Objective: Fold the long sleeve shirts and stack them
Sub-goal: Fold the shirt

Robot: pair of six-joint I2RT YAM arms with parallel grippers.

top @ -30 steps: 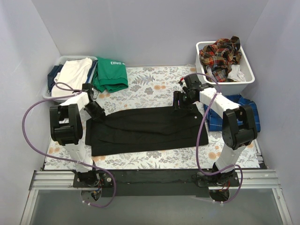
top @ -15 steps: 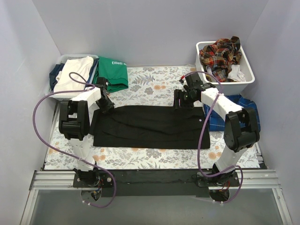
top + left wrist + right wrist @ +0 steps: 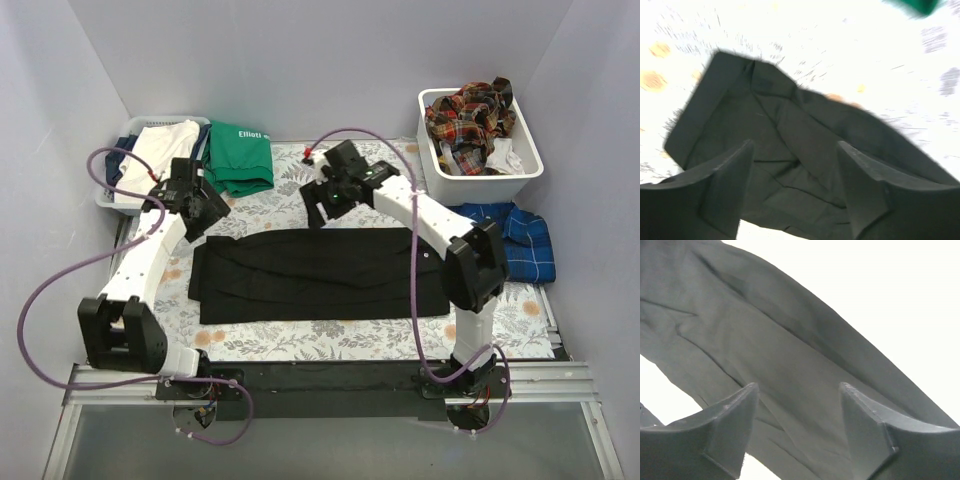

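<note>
Across the middle of the counter [image 3: 330,190], flat on the floral cover: black shirt [image 3: 315,275], folded into a long band running left to right. Wrinkled along its length, with the left end uneven and a flap turned over at the corner.

Above the far left corner of the black shirt: left gripper [image 3: 794,147], fingers spread well apart, nothing pinched between them. Folded cloth lying loose beneath in the wrist view.

Above the far edge of the black shirt, near its middle: right gripper [image 3: 799,386], likewise parted and holding nothing. Dark fabric slack below the two fingers.

Just beside the right end of the black shirt: blue plaid shirt [image 3: 520,240], rumpled, partly hidden behind the right arm.

Beyond the far right corner of the black shirt, close to it: white bin [image 3: 530,160], red-orange plaid shirts [image 3: 470,112] heaped inside over some pale cloth.

Beyond the far left corner of the black shirt: green top [image 3: 240,158] with white lettering, folded. Left of that, a basket [image 3: 108,195] with white and dark cloth piled in it.
</note>
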